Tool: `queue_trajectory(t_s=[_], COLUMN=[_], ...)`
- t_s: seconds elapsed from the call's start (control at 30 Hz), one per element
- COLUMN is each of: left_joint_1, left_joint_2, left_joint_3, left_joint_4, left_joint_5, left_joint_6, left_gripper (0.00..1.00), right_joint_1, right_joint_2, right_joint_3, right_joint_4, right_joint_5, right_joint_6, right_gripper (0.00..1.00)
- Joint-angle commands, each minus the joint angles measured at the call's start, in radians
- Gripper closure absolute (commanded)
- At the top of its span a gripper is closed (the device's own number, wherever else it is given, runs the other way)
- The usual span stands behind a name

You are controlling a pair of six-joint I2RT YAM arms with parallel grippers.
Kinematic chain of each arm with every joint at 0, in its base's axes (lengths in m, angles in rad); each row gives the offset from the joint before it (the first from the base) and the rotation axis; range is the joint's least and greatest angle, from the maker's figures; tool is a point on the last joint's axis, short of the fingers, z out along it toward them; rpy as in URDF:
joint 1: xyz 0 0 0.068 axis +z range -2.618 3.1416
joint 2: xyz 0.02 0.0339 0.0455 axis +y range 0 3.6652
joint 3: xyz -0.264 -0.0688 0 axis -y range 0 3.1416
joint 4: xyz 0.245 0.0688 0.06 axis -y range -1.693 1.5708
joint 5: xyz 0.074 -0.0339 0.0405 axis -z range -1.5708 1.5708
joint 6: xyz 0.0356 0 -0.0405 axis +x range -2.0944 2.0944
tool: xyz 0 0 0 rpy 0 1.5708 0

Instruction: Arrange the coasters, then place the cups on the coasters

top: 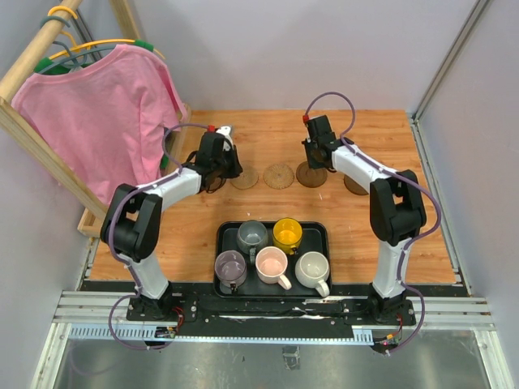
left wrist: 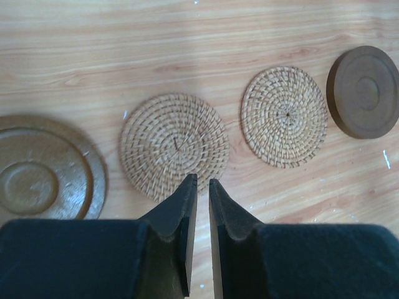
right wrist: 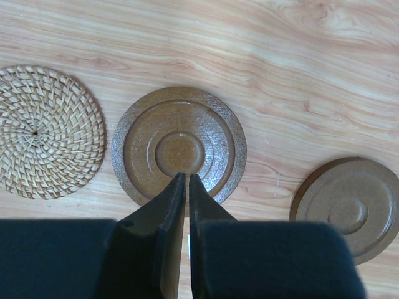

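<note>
Left gripper (left wrist: 202, 180): I hang over the near rim of a tan woven coaster (left wrist: 174, 144), jaws a thin slit apart, holding nothing. Right gripper (right wrist: 187, 176): closed and empty, above a dark brown coaster (right wrist: 179, 146). The coasters (top: 278, 175) lie in a row across the far half of the table (top: 422, 227). All five cups (top: 272, 263) stand in the black tray (top: 220, 243) at the near edge.
</note>
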Motion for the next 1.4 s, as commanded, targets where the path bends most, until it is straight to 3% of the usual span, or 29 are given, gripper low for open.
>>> queue_trajectory(t_s=[0.0,0.13,0.47,0.9,1.37], left_joint_1=[-0.003,0.0,0.029,0.038,0.039], left_joint_2=[-0.103,-0.146,-0.178,-0.179,-0.193], left_joint_3=[-0.083,-0.127,-0.135,-0.151,-0.167], left_joint_4=[0.11,0.128,0.169,0.172,0.172], left_joint_5=[-0.08,-0.16,-0.155,-0.102,-0.104], left_joint_6=[0.058,0.078,0.049,0.011,-0.014], left_gripper=[0.81,0.81,0.75,0.76,0.75], right_joint_1=[-0.001,-0.013,-0.024,-0.073,-0.074], right_joint_2=[0.019,0.069,0.152,0.097,0.039], right_joint_3=[0.003,0.031,0.067,-0.072,-0.104], right_joint_4=[0.037,0.043,0.045,0.042,0.025], right_joint_5=[0.021,0.012,-0.042,-0.056,-0.06], right_joint_6=[-0.038,-0.034,-0.019,0.071,0.076], right_gripper=[0.92,0.93,0.93,0.94,0.94])
